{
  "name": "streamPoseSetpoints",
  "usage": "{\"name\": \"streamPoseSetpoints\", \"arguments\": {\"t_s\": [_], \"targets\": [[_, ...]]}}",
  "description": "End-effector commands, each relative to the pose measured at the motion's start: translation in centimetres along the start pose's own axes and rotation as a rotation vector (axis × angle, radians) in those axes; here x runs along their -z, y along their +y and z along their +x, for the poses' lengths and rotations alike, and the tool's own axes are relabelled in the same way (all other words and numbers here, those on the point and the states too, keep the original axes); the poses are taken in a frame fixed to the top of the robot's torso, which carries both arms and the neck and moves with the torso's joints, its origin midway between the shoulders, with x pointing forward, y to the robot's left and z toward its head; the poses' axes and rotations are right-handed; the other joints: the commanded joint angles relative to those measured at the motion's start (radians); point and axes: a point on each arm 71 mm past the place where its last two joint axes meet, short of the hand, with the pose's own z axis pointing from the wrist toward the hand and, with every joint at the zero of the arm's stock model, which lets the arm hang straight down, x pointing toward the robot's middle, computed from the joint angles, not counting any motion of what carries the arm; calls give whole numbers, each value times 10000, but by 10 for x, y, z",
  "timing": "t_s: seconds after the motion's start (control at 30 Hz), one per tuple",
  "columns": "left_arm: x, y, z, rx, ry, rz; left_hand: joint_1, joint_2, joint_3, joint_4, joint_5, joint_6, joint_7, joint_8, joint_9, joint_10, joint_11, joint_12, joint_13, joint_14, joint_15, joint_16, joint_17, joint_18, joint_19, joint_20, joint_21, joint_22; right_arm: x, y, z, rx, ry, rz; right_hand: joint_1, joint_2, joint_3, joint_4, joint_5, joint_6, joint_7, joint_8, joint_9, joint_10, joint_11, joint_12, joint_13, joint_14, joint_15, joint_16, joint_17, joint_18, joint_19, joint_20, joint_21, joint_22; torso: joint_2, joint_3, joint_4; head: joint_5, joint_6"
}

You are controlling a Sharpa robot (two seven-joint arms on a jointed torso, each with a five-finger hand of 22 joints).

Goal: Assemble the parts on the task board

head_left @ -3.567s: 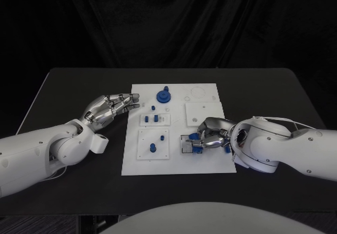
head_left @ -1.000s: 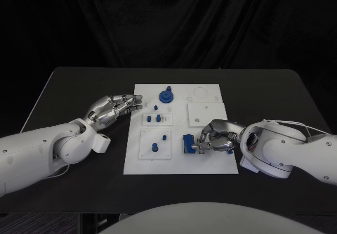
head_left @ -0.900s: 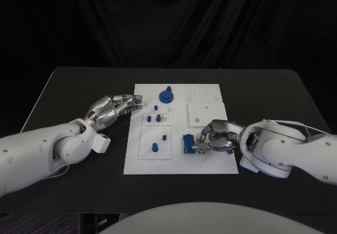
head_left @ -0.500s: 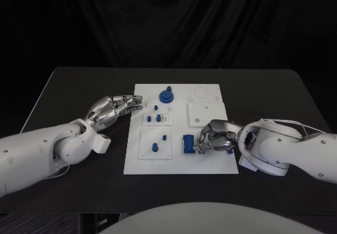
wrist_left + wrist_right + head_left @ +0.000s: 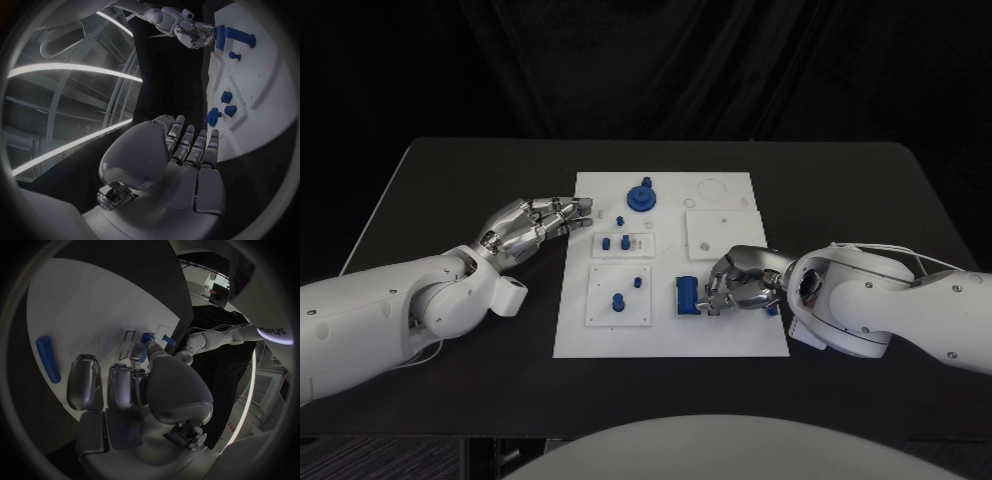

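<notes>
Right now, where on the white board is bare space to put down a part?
The task board is bare along its near edge, below the blue cylinder and the right hand. The middle, around the small blue pegs, is crowded.

Cut-off grey upside-down lettering reading "sharp" on a white robot arm [image 5: 270, 333], right wrist view, nothing else legible

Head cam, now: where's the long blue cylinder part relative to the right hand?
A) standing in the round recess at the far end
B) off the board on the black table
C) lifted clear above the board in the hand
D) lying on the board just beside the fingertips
D: the blue cylinder lies flat on the white task board, right beside the right hand; the right wrist view shows it right at the thumb tip.
</notes>
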Motion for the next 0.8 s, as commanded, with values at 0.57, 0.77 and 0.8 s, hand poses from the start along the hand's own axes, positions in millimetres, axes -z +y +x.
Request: {"name": "streamPoseSetpoints", "arguments": {"t_s": [0.57, 0.77, 0.8], "targets": [[2, -1, 1, 26, -52, 217, -114, -35, 77, -4, 73, 24, 27, 81, 11, 66, 57, 92, 15, 39, 41, 82, 19, -120, 122, 18, 35, 30, 60, -44, -26, 1148, -2688, 1745, -269, -297, -542, 902, 3127, 205, 334, -1936, -2024, 1040, 232, 27, 2634, 658, 165, 14, 232, 141, 301, 167, 22, 1823, 27, 5, -6, -31, -2], [1, -1, 3, 33, -38, 222, -116, -45, 87, -7, 77, 32, 25, 86, 12, 75, 54, 98, 16, 45, 42, 89, 20, -120, 142, 17, 40, 49, 63, -55, -30, 1723, -2773, 2365, 82, -403, -416, 827, 3375, 177, 338, -2032, -2141, 1040, 230, 27, 2634, 650, 159, 3, 204, 142, 300, 161, 15, 1821, -8, -51, -30, -161, -2], [1, -1, 3, 37, -30, 226, -116, -45, 87, -7, 77, 32, 25, 86, 12, 75, 54, 98, 16, 45, 42, 89, 20, -120, 142, 17, 40, 49, 63, -55, -30, 1832, -2809, 2428, 86, -408, -416, 827, 3373, 172, 340, -2035, -2143, 1040, 231, 27, 2634, 650, 160, 4, 206, 142, 301, 161, 19, 1822, -7, -51, -16, -171, -2]]}}
